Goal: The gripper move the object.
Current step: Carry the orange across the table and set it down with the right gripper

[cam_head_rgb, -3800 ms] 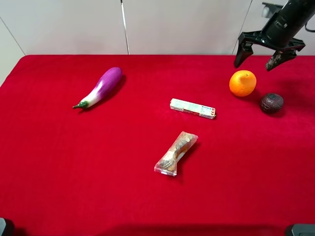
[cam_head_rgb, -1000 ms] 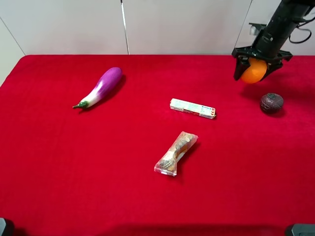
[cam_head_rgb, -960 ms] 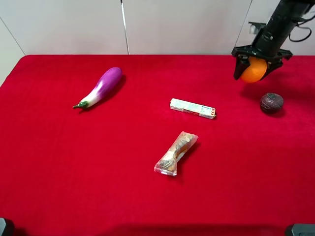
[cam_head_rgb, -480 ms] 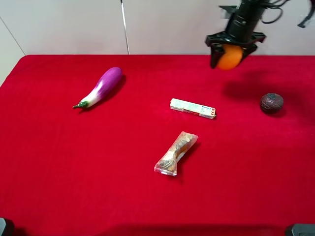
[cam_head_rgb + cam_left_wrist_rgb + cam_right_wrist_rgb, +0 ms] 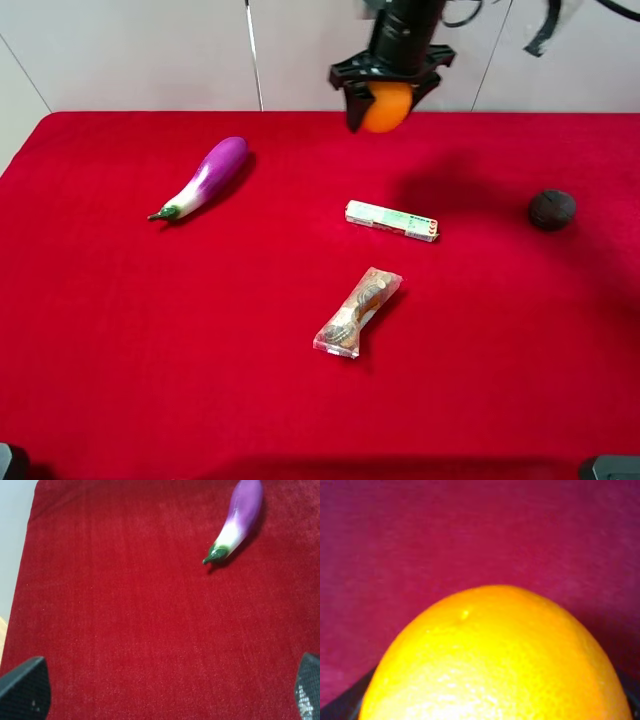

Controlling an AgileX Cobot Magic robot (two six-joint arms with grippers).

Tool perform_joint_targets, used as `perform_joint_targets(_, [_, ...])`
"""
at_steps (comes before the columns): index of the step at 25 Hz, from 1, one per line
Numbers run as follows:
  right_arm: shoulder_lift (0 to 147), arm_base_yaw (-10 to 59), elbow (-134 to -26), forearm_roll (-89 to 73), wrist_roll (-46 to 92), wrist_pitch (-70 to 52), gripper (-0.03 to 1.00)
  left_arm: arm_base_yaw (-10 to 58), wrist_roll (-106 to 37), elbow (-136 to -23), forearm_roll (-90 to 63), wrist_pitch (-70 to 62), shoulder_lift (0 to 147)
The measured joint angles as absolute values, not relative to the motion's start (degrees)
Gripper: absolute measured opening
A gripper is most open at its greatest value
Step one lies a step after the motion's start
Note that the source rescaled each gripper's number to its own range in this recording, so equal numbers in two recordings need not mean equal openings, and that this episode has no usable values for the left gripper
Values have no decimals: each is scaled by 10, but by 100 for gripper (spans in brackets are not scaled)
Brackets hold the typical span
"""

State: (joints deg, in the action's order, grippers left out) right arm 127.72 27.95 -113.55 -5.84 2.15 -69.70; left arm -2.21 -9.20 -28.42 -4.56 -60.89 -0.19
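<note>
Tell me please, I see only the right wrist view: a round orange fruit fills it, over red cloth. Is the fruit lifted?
Observer: Yes. In the high view the right black claw tool holds the round bright orange fruit in the air, above the far edge of the red cloth table.
Operator: What lies nearest to it?
Observer: A flat white and green box, on the cloth, apart from the fruit.
Operator: And the other arm?
Observer: The left tool is open and empty; its camera shows a long purple eggplant lying on the cloth.
</note>
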Motion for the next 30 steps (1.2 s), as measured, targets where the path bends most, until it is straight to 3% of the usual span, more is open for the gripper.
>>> perform_joint_targets(13, [1278, 379, -1139, -57, 5, -614, 0, -22, -92, -284, -46, -609, -2])
perform_joint_targets(30, [1353, 386, -1183, -93, 5, -554, 0, -22, -92, -284, -46, -609, -2])
